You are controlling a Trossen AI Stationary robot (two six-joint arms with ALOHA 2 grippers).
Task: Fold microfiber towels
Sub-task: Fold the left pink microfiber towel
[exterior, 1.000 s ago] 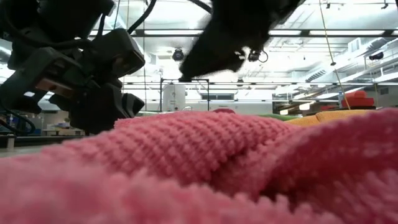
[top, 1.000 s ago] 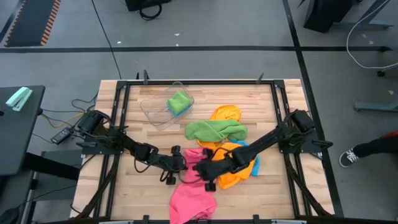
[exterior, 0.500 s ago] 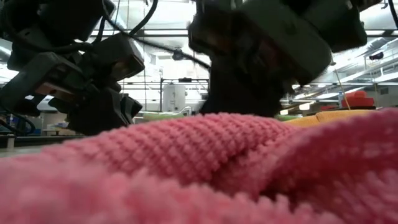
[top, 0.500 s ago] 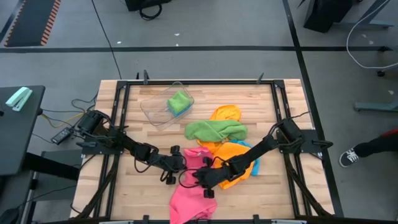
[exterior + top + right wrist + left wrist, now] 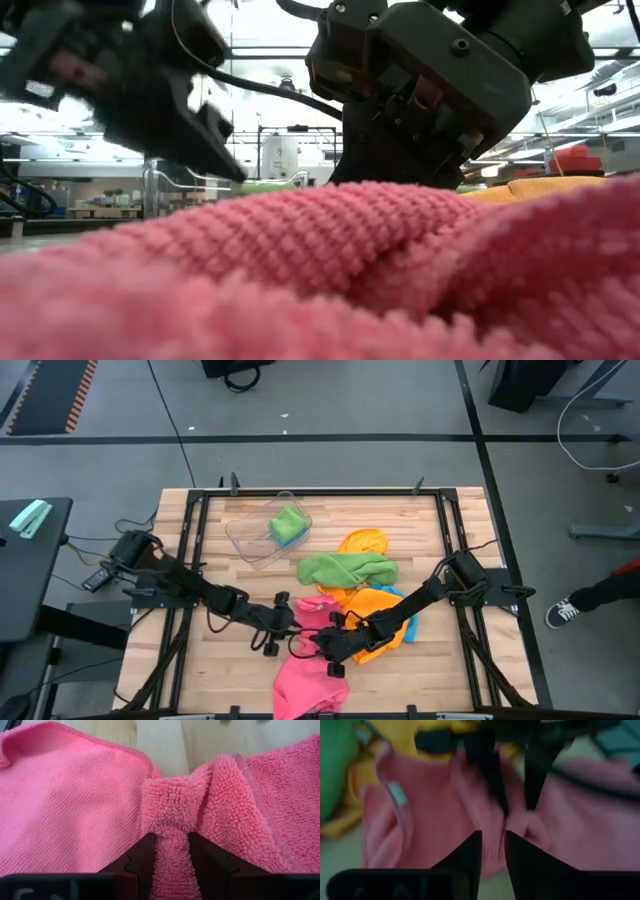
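Your high view is evenly lit from overhead, with only soft, short shadows under the arms on the bench (image 5: 230, 570). In the low view, bright ceiling lights glare behind dark, backlit arms; the arm at one side is smeared by motion blur, and the nearest pink towel (image 5: 300, 280) is out of focus. Your left wrist view is dim and blurred throughout. The right wrist view is bright and sharp.
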